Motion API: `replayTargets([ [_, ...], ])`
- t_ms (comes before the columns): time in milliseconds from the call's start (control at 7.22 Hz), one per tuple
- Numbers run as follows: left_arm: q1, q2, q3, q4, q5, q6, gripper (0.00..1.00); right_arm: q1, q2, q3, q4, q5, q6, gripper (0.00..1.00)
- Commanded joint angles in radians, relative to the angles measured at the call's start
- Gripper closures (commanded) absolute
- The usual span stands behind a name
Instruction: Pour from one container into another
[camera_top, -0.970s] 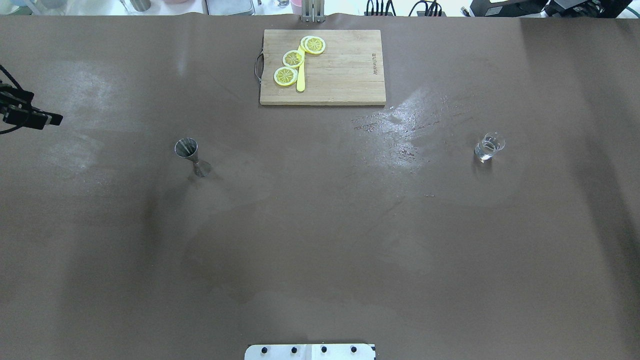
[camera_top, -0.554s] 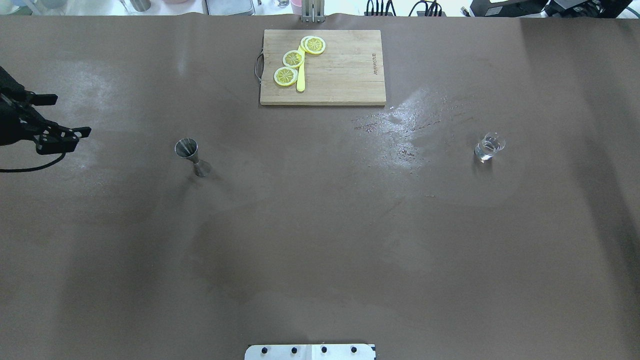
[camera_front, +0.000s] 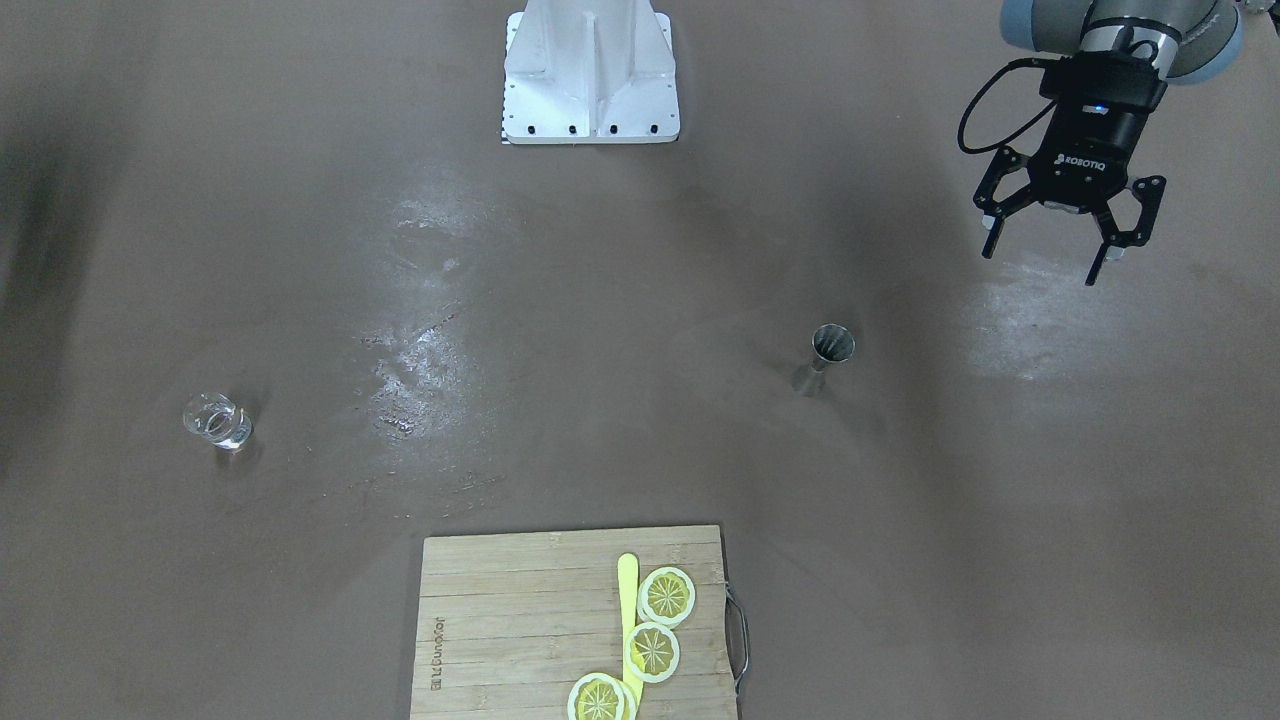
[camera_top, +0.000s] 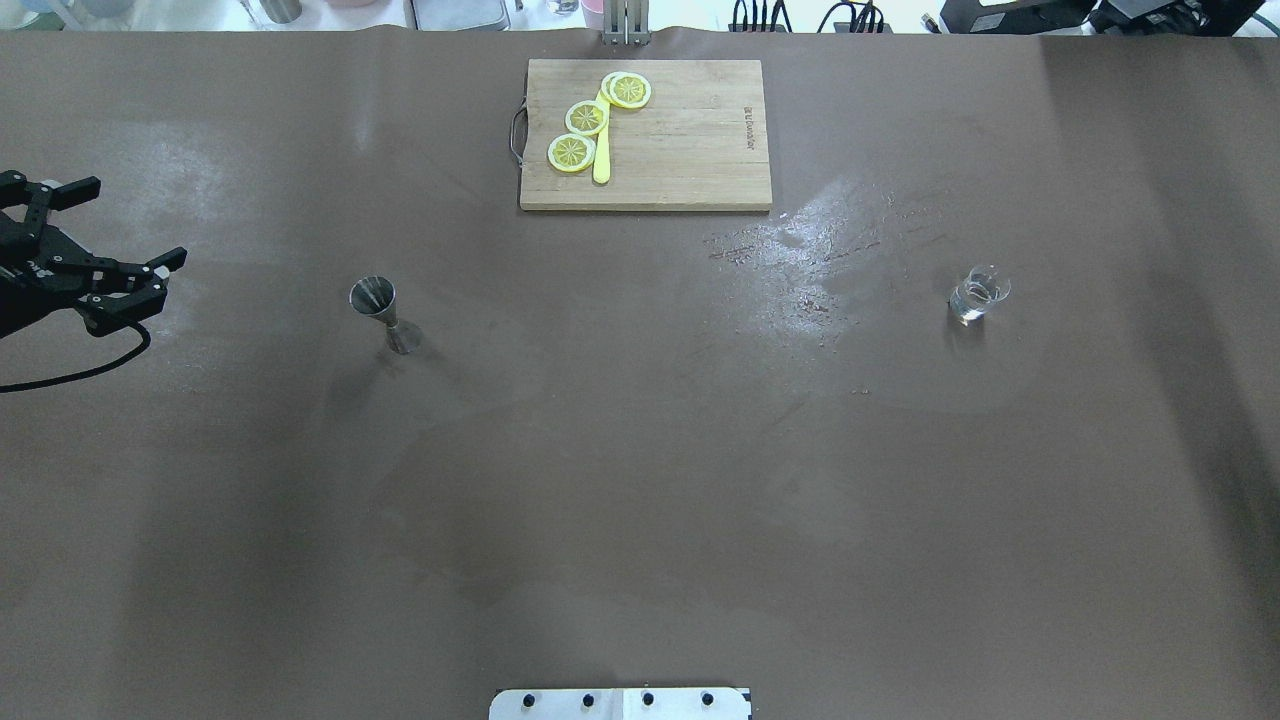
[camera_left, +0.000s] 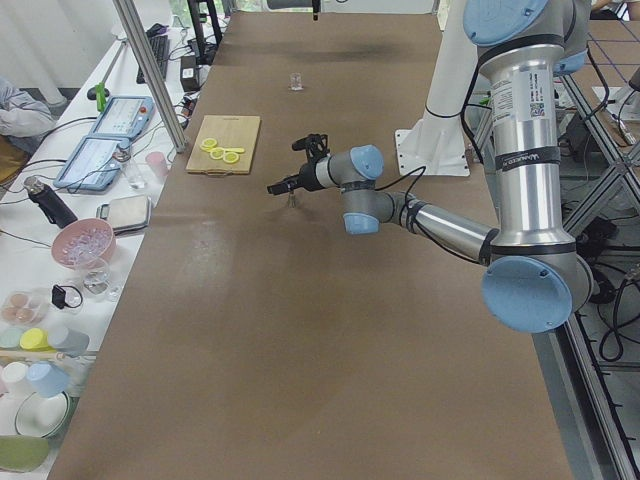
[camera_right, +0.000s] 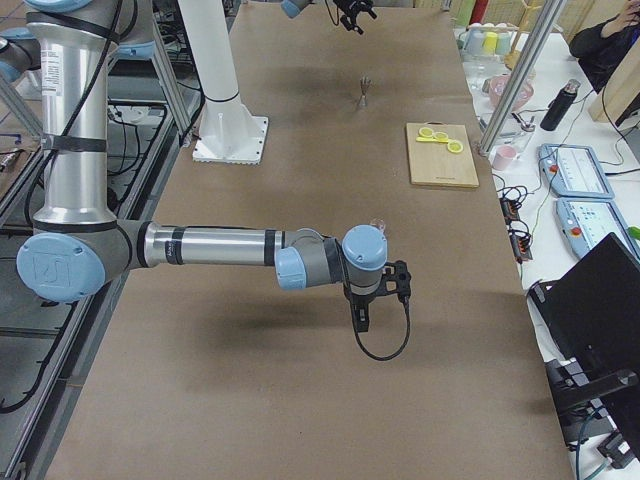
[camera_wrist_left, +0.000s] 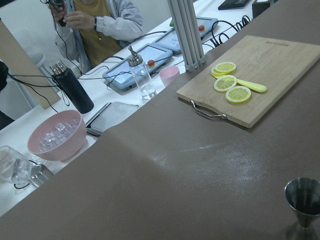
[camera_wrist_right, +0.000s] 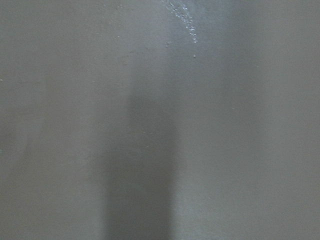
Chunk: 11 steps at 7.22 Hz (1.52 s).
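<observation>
Looking out from over the robot's shoulders, you have the jigger (camera_top: 386, 316) standing on the left half of the surface (camera_top: 640, 450) and the glass cup (camera_top: 978, 294) standing on the right half. They are well apart, and both are about equally far out from the robot's base plate (camera_top: 620, 703). Beyond them, near the middle of the far edge, lies the cutting board (camera_top: 690, 140). On its left part you'll find three lemon slices (camera_top: 586, 117) alongside a stick (camera_top: 601, 165). The left end effector (camera_top: 137, 219) is over the surface to the left of the jigger, apart from it. The right end effector (camera_right: 362, 318) is past the cup, toward the surface's right end.
</observation>
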Motion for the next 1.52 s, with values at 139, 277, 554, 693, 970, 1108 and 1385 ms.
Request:
replayTargets([
  [139,0.176,0.004,0.038,-0.200,0.238,0.002,0.01,-0.066,0.031,-0.005,0.197,0.126,-0.014,0.00],
  [277,0.231,0.008,0.044,-0.265,0.307,0.000,0.01,-0.134,0.034,-0.009,0.286,0.108,-0.011,0.00],
  [554,0.313,0.034,0.079,-0.429,0.388,-0.003,0.01,-0.246,0.109,0.007,0.333,0.047,-0.014,0.00],
  [693,0.389,0.048,0.081,-0.491,0.500,-0.004,0.01,-0.329,0.114,-0.005,0.443,0.047,-0.012,0.00],
  [970,0.465,0.054,0.084,-0.487,0.637,-0.004,0.01,-0.380,0.111,-0.037,0.612,-0.010,-0.037,0.00],
  [1108,0.492,0.056,0.084,-0.482,0.658,-0.004,0.01,-0.378,0.102,-0.046,0.673,-0.012,-0.123,0.00],
  [1385,0.544,0.032,0.099,-0.475,0.774,0.008,0.01,-0.346,0.099,-0.100,0.747,-0.015,-0.413,0.00],
])
